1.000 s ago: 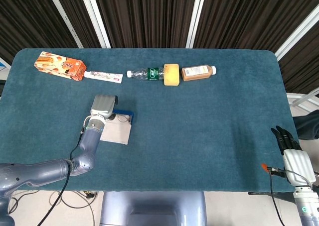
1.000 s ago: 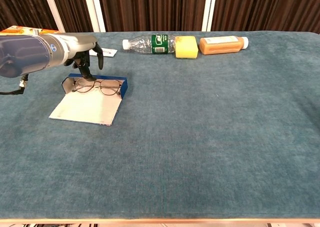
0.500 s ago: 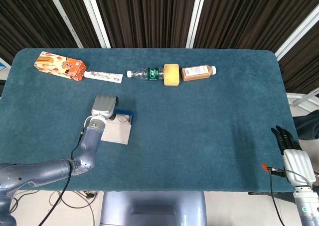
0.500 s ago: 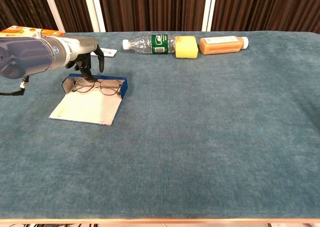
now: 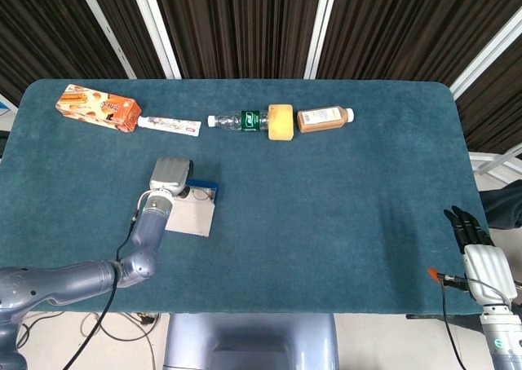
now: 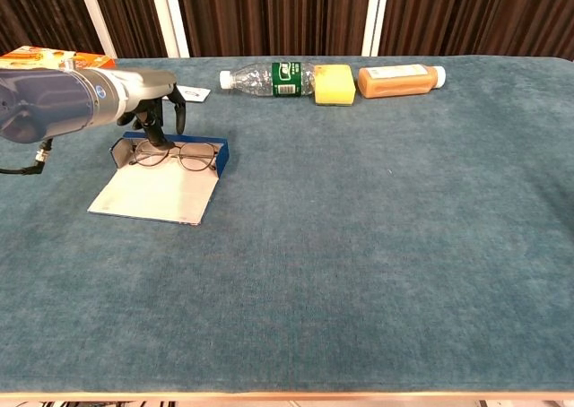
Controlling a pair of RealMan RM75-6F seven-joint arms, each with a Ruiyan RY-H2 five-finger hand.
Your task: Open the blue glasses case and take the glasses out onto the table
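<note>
The blue glasses case (image 6: 221, 154) lies open at the table's left, its pale lid (image 6: 152, 193) folded flat toward me. Thin wire-framed glasses (image 6: 180, 159) rest inside the blue tray. My left hand (image 6: 160, 109) hangs over the tray's left end, fingers apart and pointing down; the lowest fingertips (image 6: 154, 134) reach the tray's rear wall by the left lens. From above, the left hand (image 5: 170, 174) hides only the case's left end. My right hand (image 5: 479, 249) stays beyond the table's near right corner, fingers straight, holding nothing.
Along the far edge lie an orange cracker box (image 5: 98, 107), a toothpaste tube (image 5: 169, 125), a water bottle (image 5: 238, 121), a yellow sponge (image 5: 280, 121) and a brown bottle (image 5: 325, 118). Teal cloth (image 6: 377, 246) covers the table.
My left forearm has shifted slightly right, the fingers staying at the case's left end. Glasses, case and right hand have not moved.
</note>
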